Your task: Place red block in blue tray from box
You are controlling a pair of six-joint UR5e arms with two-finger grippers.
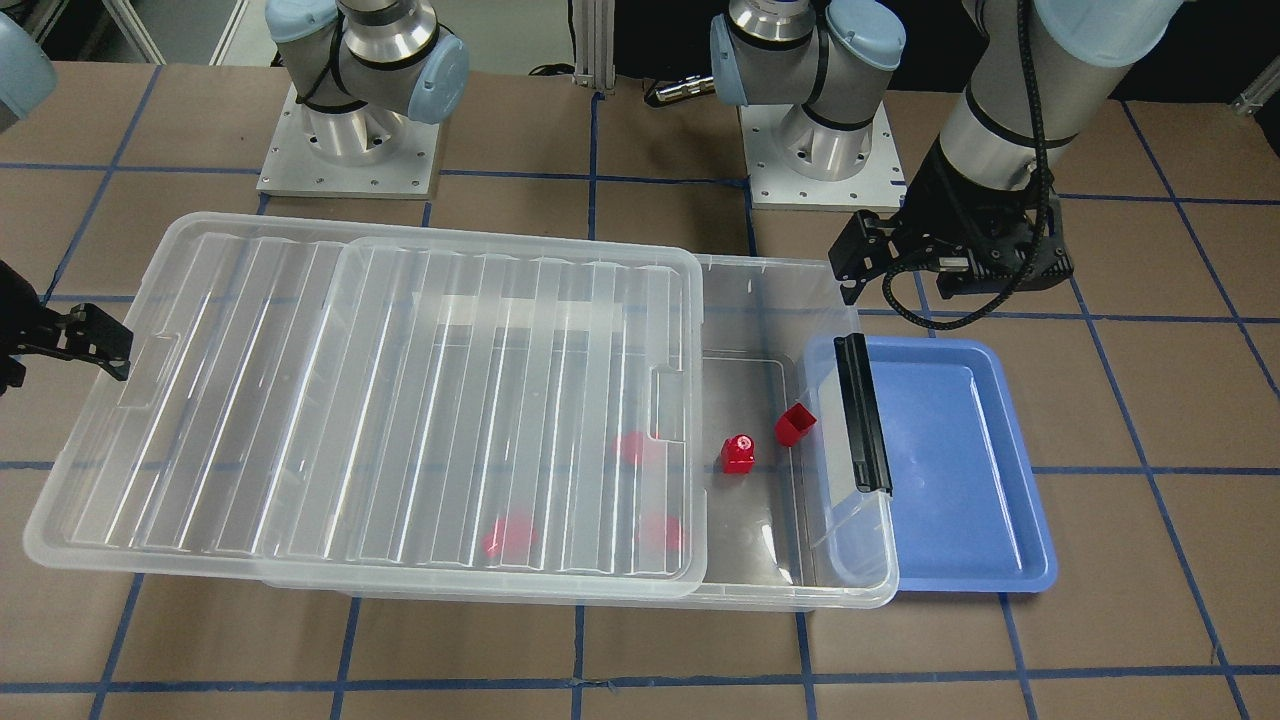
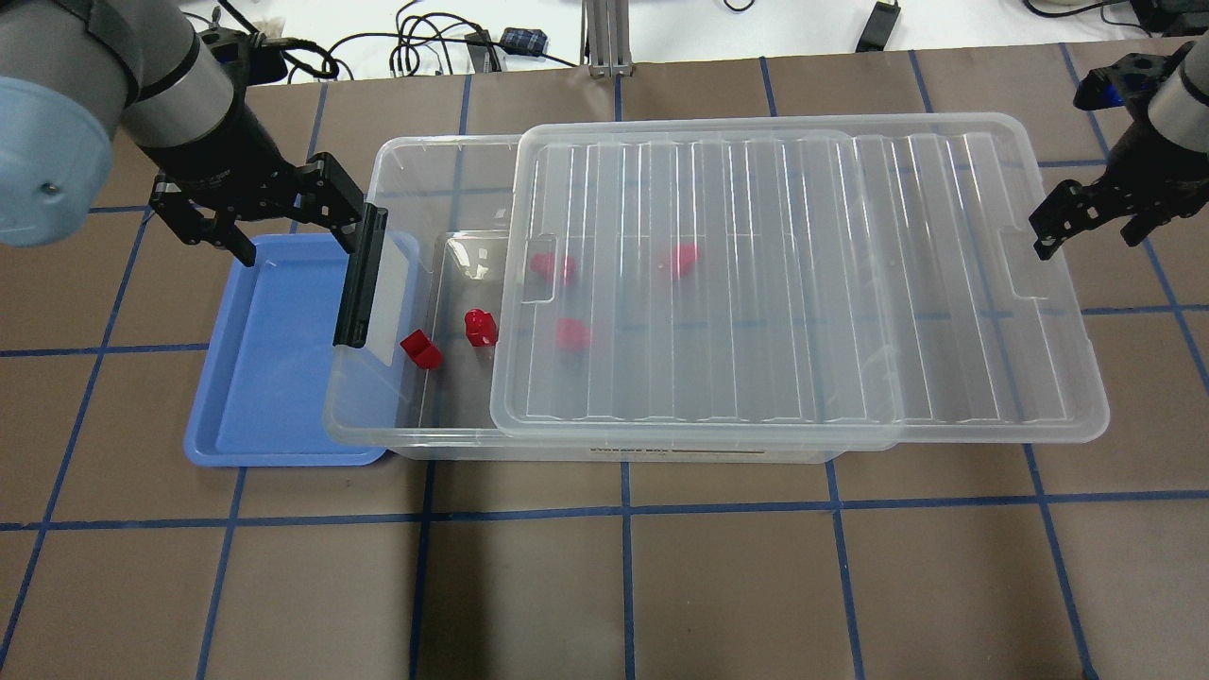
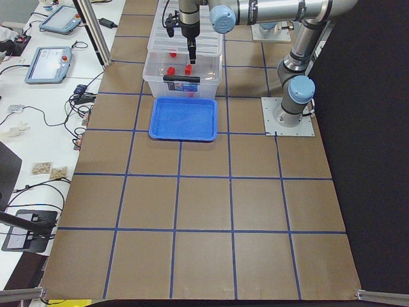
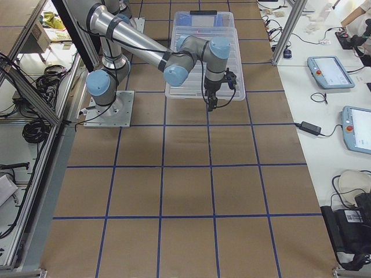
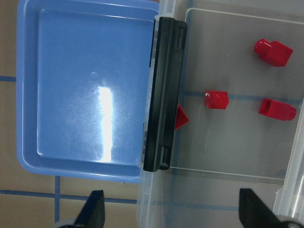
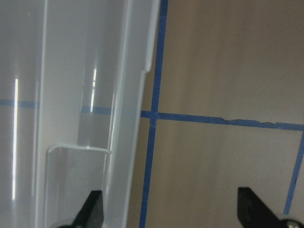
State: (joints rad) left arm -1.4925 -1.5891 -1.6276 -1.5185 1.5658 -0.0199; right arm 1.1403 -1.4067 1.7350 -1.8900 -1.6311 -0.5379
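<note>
The clear box [image 2: 425, 444] lies across the table with its ribbed lid [image 2: 803, 283] slid toward my right, which leaves the end by the black latch bar [image 2: 359, 283] uncovered. In that end sit the knob-topped red block [image 2: 480, 327] [image 1: 738, 455] [image 5: 216, 99] and an angular red block [image 2: 420, 349]. The blue tray [image 2: 274, 378] [image 1: 960, 480] is empty, and its edge lies under the box's latch end. My left gripper [image 2: 297, 231] [image 5: 173, 211] is open and empty above the tray's far edge and the latch. My right gripper [image 2: 1086, 231] [image 6: 171, 211] is open and empty at the lid's right end.
Three more red blocks show blurred under the lid [image 1: 400, 400], one of them near its edge [image 2: 553, 267]. The two arm bases [image 1: 350, 150] stand behind the box. Brown table with blue tape lines [image 2: 623, 510] lies in front.
</note>
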